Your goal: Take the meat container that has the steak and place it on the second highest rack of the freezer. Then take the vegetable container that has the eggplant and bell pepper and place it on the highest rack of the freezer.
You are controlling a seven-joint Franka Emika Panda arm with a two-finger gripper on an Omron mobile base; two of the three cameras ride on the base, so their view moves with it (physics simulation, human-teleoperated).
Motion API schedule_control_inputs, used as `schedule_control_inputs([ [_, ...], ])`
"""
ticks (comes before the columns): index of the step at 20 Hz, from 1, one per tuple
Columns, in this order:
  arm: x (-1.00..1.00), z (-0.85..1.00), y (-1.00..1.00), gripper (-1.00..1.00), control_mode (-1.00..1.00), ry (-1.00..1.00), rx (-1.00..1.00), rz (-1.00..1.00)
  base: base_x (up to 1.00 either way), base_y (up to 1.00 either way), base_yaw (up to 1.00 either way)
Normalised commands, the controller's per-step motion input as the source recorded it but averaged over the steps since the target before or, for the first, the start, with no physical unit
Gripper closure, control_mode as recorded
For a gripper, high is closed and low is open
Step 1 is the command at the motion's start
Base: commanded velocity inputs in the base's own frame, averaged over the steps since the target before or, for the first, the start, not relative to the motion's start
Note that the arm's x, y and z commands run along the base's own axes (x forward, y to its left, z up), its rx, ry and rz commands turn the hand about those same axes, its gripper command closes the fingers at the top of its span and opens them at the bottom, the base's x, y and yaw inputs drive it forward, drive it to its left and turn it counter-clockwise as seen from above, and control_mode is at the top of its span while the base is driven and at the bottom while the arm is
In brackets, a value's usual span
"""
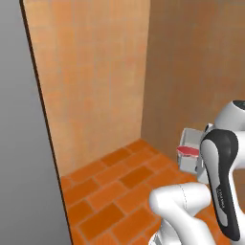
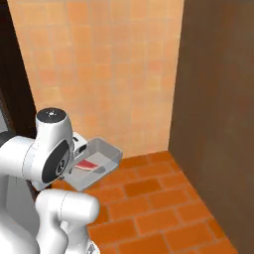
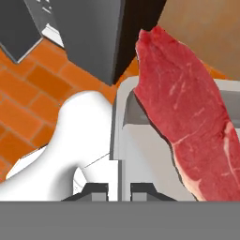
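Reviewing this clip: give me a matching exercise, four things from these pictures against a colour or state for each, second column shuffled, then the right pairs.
Things:
1. steak
2. meat container
3. floor
4. gripper

Colour or state:
A. orange brick tiles
B. pale grey tray, held up off the ground
C. red-pink slab lying in a tray
D. shut on a tray's rim

Pairs: 1-C, 2-B, 3-A, 4-D

One steak (image 3: 187, 117) lies in one grey meat container (image 2: 99, 161), over one orange brick floor (image 2: 158, 208).
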Motion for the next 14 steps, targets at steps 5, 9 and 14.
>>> schedule_control_inputs([
  [5, 0.00, 0.00, 0.00, 1.00, 1.00, 0.00, 0.00, 0.00, 0.42, 0.15, 0.96],
  [9, 0.00, 0.00, 0.00, 1.00, 1.00, 0.00, 0.00, 0.00, 0.21, 0.00, 0.74],
  [14, 0.00, 0.00, 0.00, 1.00, 1.00, 0.00, 0.00, 0.00, 0.00, 0.19, 0.56],
])
